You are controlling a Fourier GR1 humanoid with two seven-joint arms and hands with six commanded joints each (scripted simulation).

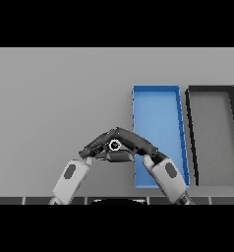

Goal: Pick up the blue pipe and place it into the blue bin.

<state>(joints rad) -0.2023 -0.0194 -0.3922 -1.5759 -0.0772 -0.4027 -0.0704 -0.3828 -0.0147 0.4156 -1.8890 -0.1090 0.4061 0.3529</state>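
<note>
My two hands meet over the table's near middle, just left of the blue bin (157, 106). The right hand (136, 141) reaches in from the lower right, with its fingers stretched left and its thumb curled underneath. Between them shows a small pale ring (114, 144), which looks like the open end of the pipe. The rest of the pipe is hidden by the hands. The left hand (95, 145) comes in from the lower left, its straight fingers touching the right hand's fingertips. The blue bin is a long open tray with nothing in it.
A black bin (211, 96) of the same shape stands directly right of the blue bin. Grey table (55, 98) spreads to the left and behind the hands.
</note>
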